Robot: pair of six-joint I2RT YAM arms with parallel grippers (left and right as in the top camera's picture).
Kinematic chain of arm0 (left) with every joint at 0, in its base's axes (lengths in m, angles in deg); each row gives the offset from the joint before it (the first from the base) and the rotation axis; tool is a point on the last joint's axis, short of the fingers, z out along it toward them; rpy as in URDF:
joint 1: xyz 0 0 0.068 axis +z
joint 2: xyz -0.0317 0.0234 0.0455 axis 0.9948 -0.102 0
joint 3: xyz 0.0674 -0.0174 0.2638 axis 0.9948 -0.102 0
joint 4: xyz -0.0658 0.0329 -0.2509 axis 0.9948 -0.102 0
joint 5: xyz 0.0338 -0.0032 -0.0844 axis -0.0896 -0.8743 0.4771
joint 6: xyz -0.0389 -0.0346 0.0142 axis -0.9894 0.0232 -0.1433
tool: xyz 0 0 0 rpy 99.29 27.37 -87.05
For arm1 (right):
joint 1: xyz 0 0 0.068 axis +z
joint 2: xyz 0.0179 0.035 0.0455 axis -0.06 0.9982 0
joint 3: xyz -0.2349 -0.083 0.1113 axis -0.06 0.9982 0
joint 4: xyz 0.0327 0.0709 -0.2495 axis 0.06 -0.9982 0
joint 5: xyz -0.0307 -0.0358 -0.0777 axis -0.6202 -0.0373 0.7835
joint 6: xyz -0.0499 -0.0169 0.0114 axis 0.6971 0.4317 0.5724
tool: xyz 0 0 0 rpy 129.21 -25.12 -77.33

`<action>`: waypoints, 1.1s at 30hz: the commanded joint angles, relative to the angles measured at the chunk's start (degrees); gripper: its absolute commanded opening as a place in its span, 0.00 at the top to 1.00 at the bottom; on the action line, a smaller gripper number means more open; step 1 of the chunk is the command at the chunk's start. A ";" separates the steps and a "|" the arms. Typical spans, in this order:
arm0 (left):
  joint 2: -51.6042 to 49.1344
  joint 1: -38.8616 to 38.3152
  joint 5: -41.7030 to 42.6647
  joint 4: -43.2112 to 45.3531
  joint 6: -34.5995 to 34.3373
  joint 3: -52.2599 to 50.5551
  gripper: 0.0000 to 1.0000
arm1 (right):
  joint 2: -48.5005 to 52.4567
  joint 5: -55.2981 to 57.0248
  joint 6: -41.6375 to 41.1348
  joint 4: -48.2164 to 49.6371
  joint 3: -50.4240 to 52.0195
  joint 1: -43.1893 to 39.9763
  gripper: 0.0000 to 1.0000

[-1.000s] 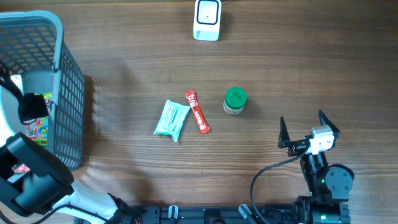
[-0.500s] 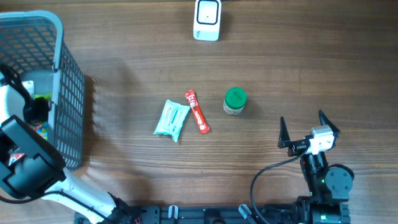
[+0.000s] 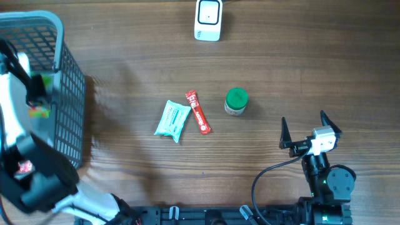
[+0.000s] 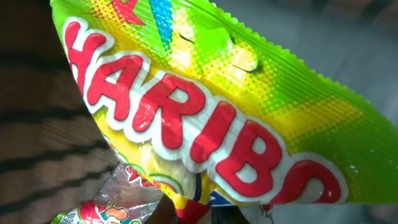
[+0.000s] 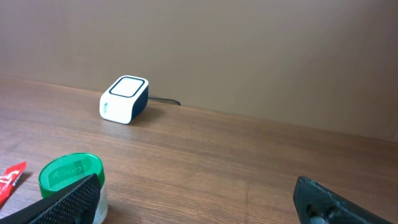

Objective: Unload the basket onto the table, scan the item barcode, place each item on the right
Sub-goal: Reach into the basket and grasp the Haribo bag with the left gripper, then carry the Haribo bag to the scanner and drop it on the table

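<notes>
Though our left gripper [image 3: 35, 99] is closed on the candy bag [image 4: 205, 112] at nine o'clock, its slick film could slip before we reach the scanner [image 3: 208, 19].

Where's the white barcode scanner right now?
Overhead view: the scanner sits at the top centre of the table, beyond the green-lidded jar and apart from it.

Black right end effector [image 3: 303, 119], white wrist block [image 3: 322, 139]
</notes>
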 commanded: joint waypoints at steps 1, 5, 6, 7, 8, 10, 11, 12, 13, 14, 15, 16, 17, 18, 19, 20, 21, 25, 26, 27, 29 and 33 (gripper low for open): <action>11.54 0.02 0.02 1.11 -3.28 3.87 0.96 | -0.35 0.76 0.31 0.31 0.07 0.28 0.00; 20.94 -0.74 6.38 3.41 -6.03 3.87 0.96 | -0.35 0.76 0.31 0.31 0.07 0.28 0.00; 22.93 -1.55 7.80 3.06 -6.34 3.87 0.96 | -0.35 0.76 0.33 0.31 0.07 0.28 0.00; 25.16 -3.06 8.96 2.36 -7.15 3.87 0.96 | -0.35 0.79 0.28 0.31 0.07 0.28 0.00; 27.08 -4.70 9.70 1.75 -7.76 3.87 0.96 | -0.35 0.76 0.33 0.31 0.07 0.28 0.01; 31.15 -10.62 12.66 0.42 -9.05 3.87 0.96 | -0.35 0.76 0.31 0.31 0.07 0.28 0.00; 32.63 -14.12 14.40 -0.07 -10.25 3.87 0.96 | -0.35 0.76 0.33 0.31 0.07 0.28 0.01; 33.81 -18.47 15.74 -0.24 -11.91 3.87 0.96 | -0.35 0.76 0.33 0.31 0.07 0.28 0.00; 34.29 -21.99 16.59 -0.24 -13.16 3.87 0.96 | -0.35 0.76 0.33 0.31 0.07 0.28 0.00; 34.42 -27.87 16.52 -0.17 -14.82 3.87 0.96 | -0.35 0.76 0.31 0.31 0.07 0.28 0.00; 34.03 -32.06 16.52 -0.24 -15.67 3.85 0.96 | -0.35 0.76 0.33 0.31 0.07 0.28 0.00; 33.07 -36.81 16.22 -0.24 -17.27 3.85 0.96 | -0.35 0.76 0.33 0.31 0.07 0.28 0.00; 31.71 -40.81 15.61 -0.24 -19.41 3.85 0.96 | -0.35 0.79 0.31 0.31 0.07 0.28 0.00; 30.16 -43.63 14.34 -0.26 -21.20 3.85 0.96 | -0.35 0.79 0.31 0.31 0.07 0.28 0.00; 28.44 -45.79 12.39 -0.48 -23.69 3.80 0.96 | -0.35 0.76 0.31 0.31 0.07 0.28 0.00; 25.24 -48.19 9.03 -1.33 -27.23 3.80 0.96 | -0.35 0.76 0.31 0.31 0.07 0.28 0.00; 23.06 -49.11 7.37 -2.21 -29.11 3.80 0.96 | -0.35 0.79 0.33 0.31 0.07 0.28 0.00; 10.47 -49.57 0.96 -9.62 -41.31 3.48 0.96 | -0.35 0.76 0.31 0.31 0.07 0.28 0.00; 8.15 -49.48 0.33 -10.16 -43.10 3.19 0.96 | -0.35 0.76 0.33 0.31 0.07 0.28 0.00; 5.20 -49.48 -0.24 -10.16 -44.63 2.69 0.96 | -0.35 0.76 0.33 0.31 0.07 0.28 0.00; -0.20 -49.64 -1.77 -9.86 -46.62 2.01 0.96 | -0.35 0.79 0.33 0.31 0.07 0.28 0.00; -5.70 -51.30 -1.73 -7.15 -46.21 2.01 0.96 | -0.35 0.76 0.31 0.31 0.07 0.28 0.01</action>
